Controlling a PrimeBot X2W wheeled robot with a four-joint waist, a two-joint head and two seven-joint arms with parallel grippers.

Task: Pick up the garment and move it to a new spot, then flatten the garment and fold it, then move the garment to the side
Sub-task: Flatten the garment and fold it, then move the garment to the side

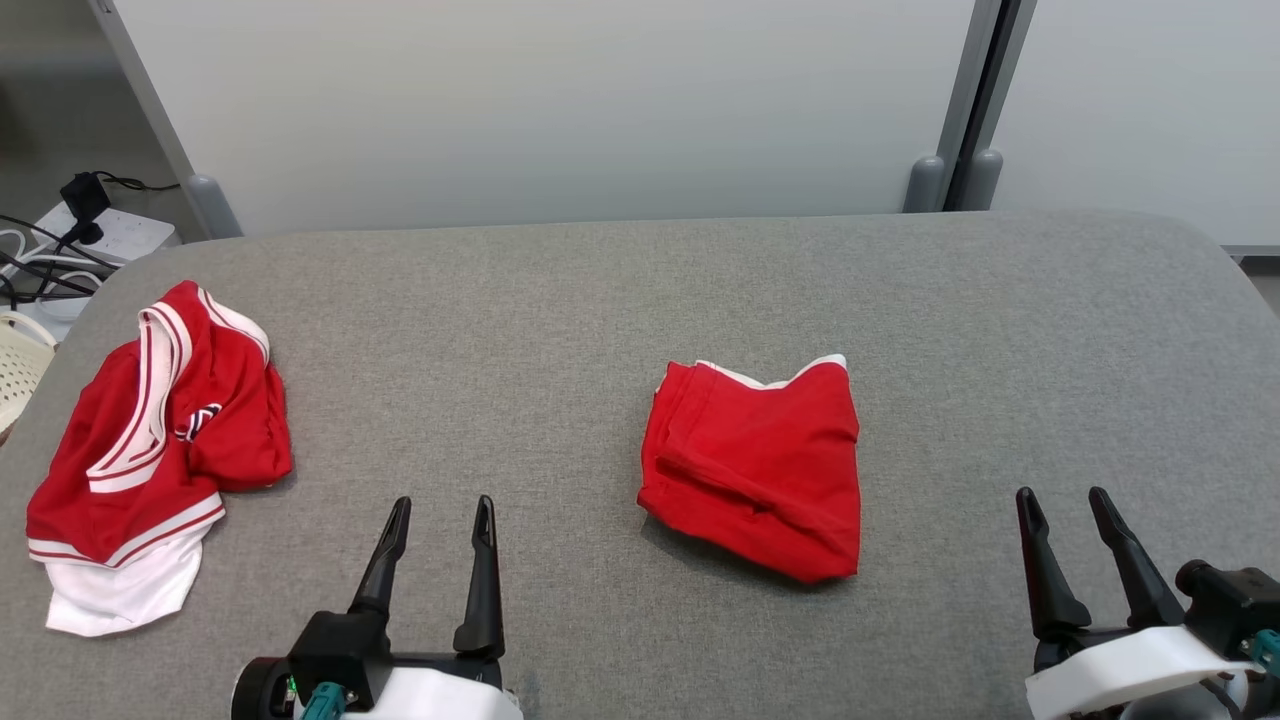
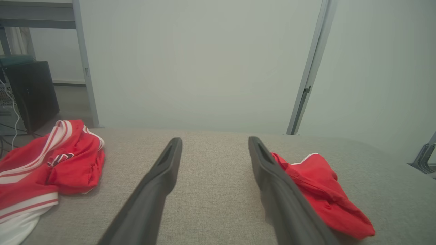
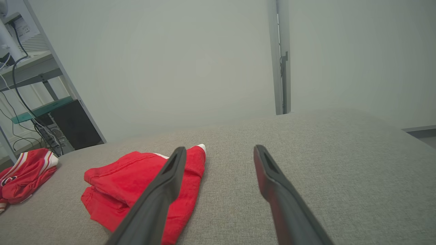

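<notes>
A folded red garment lies in the middle of a grey table. The left gripper and right gripper sit either side, fingers apart, holding nothing

Surface: grey woven fabric cover, rounded far corners, spanning the head view.
Partition panels: pale, matt, plain, standing directly behind the surface.
Metal posts: grey, set between the panels, with rounded grey feet.
Power strip: white, beyond the far left corner, black plug inserted, dark cables trailing beside it.
Perforated basket: cream, at the left edge.
Computer tower: black, standing on the floor off to the left.
Light: even and soft, shadows faint.
</notes>
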